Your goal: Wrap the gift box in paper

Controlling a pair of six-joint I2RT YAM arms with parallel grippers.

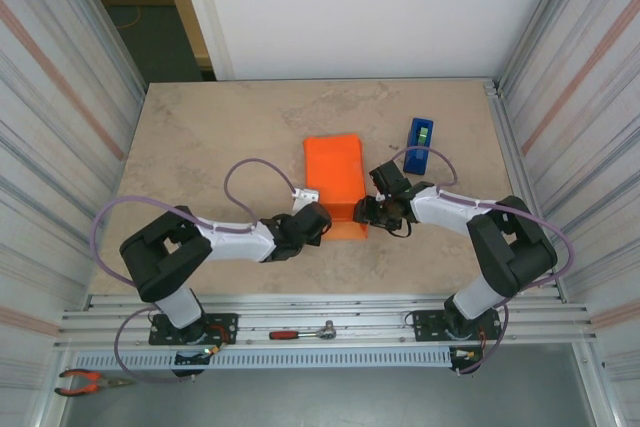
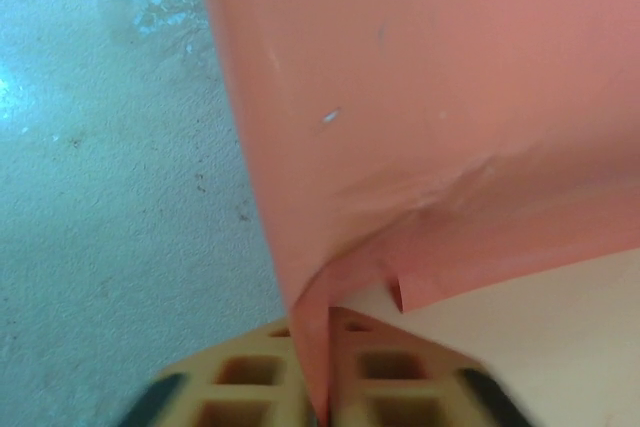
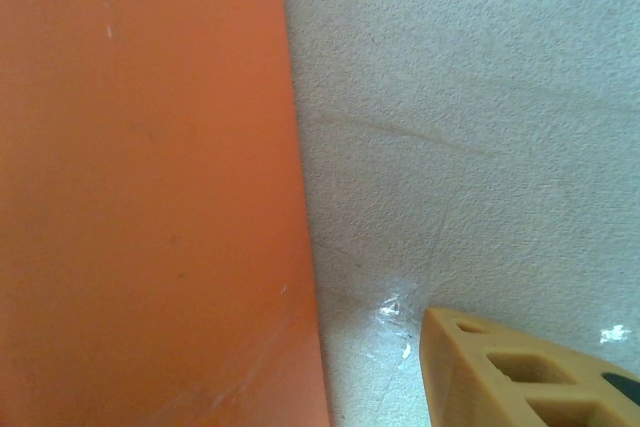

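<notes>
The paper (image 1: pixel 333 172) is thin, smooth and matt; the tabletop (image 1: pixel 220 137) is finely grainy, stone-look; the left end effector (image 2: pixel 315 352) is matt plastic

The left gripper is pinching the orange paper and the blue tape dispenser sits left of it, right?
Not quite: the top external view shows the blue tape dispenser right of the paper, not left. The left gripper is indeed pinching the paper.

The counter (image 1: pixel 200 137) is a beige surface with a pale marbled pattern. Near its middle lies the orange paper (image 1: pixel 335 182), folded into a long shape running from near to far. A blue tape dispenser (image 1: pixel 420 137) stands to the right of the paper's far end, apart from it.
</notes>
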